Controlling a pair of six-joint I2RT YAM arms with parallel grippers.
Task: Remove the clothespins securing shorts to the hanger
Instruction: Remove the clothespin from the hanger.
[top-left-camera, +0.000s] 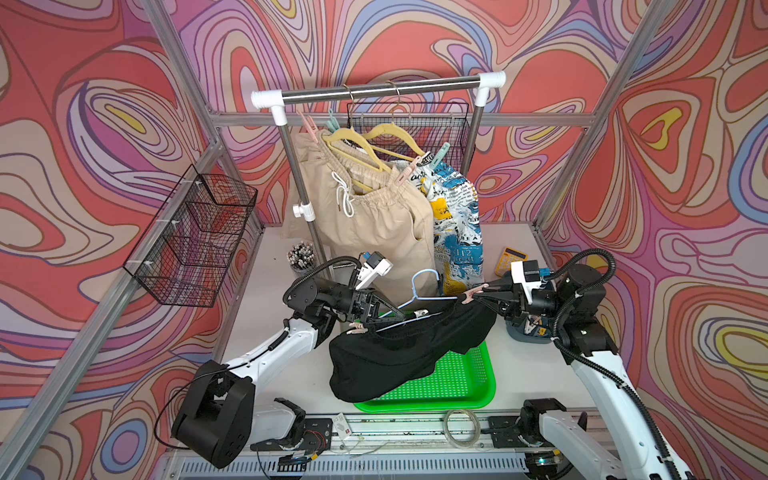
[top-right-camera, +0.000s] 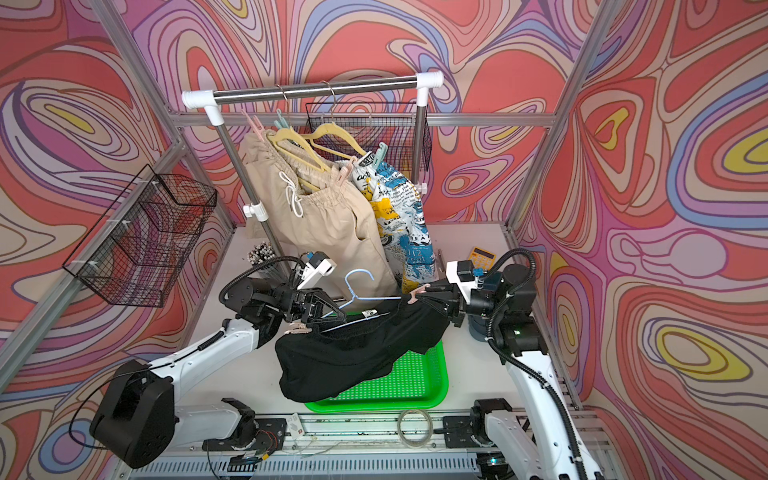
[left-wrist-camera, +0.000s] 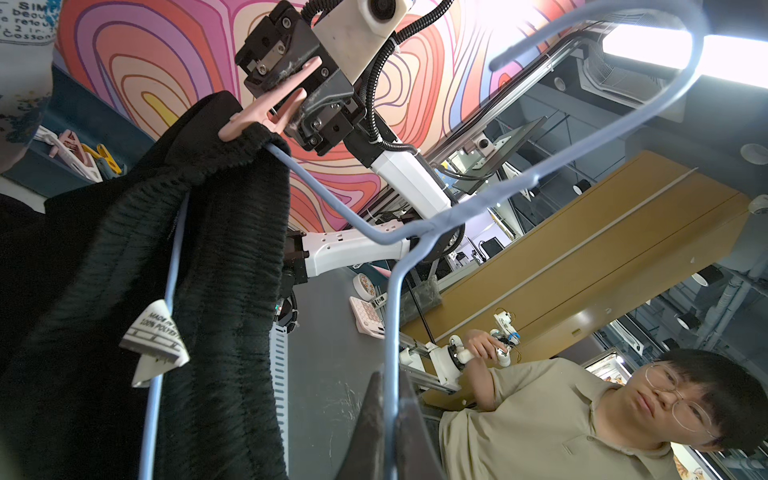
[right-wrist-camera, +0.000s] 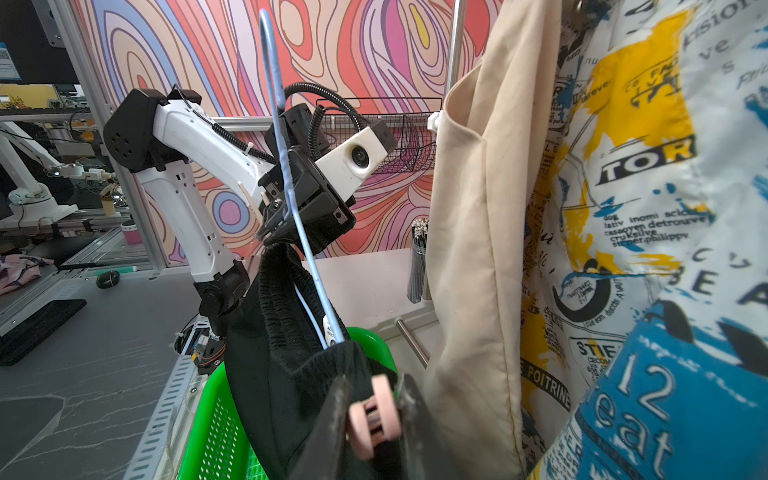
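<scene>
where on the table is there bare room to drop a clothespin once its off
Bare table lies between the green tray and the right arm, and another patch between the tray and the left arm. Crowded: the middle, where the black shorts drape over the tray, and the back under the beige shorts.
</scene>
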